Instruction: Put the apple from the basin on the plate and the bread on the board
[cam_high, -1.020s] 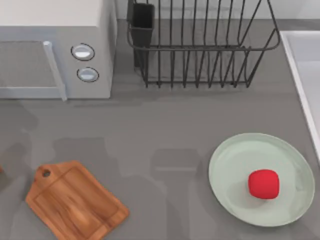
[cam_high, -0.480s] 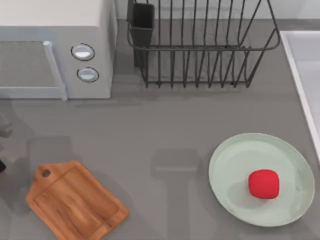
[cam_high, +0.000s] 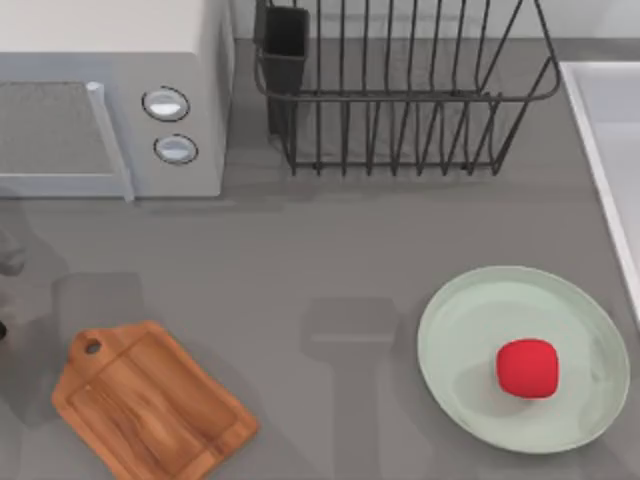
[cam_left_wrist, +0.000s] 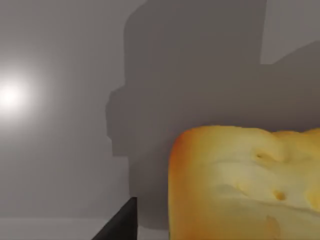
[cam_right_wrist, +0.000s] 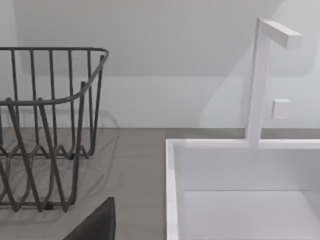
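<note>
The red apple (cam_high: 527, 367) rests on the mint-green plate (cam_high: 470, 320) at the table's right front. At the left front lies the brown board (cam_high: 150, 410), bare, with its handle pointing to the far left. The pale basin (cam_high: 612, 120) runs along the right edge, and its inside (cam_right_wrist: 240, 200) holds nothing that I can see. The golden bread (cam_left_wrist: 245, 185) looms close in the left wrist view above grey tabletop, with a dark part of my left gripper (cam_left_wrist: 120, 225) just beside it. A dark part of my right gripper (cam_right_wrist: 95, 222) hangs near the basin's rim.
A grey microwave (cam_high: 110, 100) stands at the back left. Beside it is a black wire dish rack (cam_high: 400, 90). A white faucet (cam_right_wrist: 260, 75) rises behind the basin. Bare grey countertop (cam_high: 330, 260) spans the middle, between board and plate.
The left arm's shadow on the tabletop has slid toward the left edge, where a sliver of the arm now shows. Apple, plate and board have not moved.
</note>
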